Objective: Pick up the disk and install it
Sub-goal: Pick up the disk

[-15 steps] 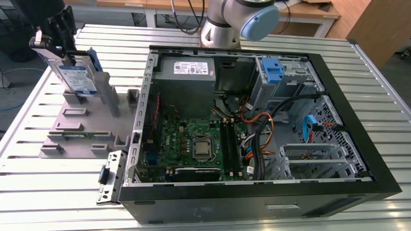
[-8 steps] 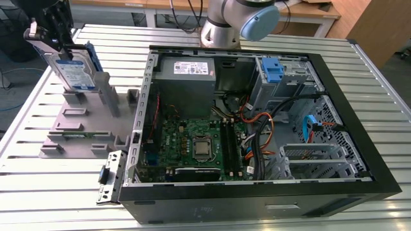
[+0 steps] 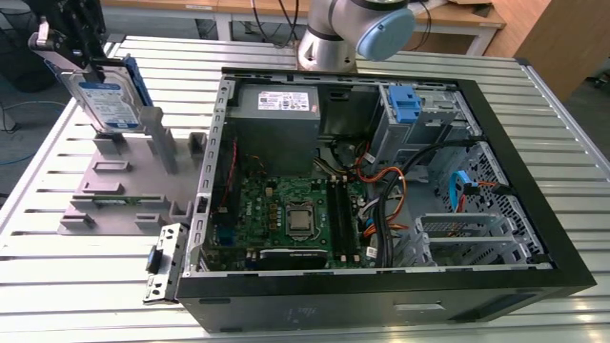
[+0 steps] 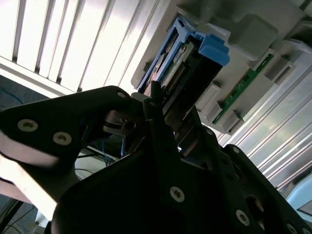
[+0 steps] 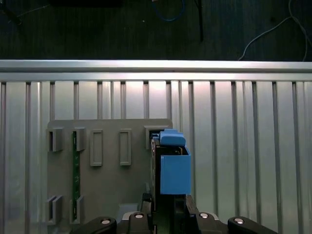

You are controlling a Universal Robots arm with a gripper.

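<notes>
While upright at the grey rack (image 3: 122,191) — one disk (image 3: 108,106), clamped in one claw (image 3: 93,70).

My gripper (image 3: 91,68) is black. The disk (image 3: 107,103) is silver with a white and blue label and blue sides. The rack (image 3: 119,187) is grey. The table (image 3: 57,286) has silver stripes.

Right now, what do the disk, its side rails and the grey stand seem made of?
Disk: probably metal, silver sheen around its label. Side rails: likely plastic, uniform matte blue, moulded shapes. Stand: seemingly plastic, dull even grey; could be painted metal.
</notes>
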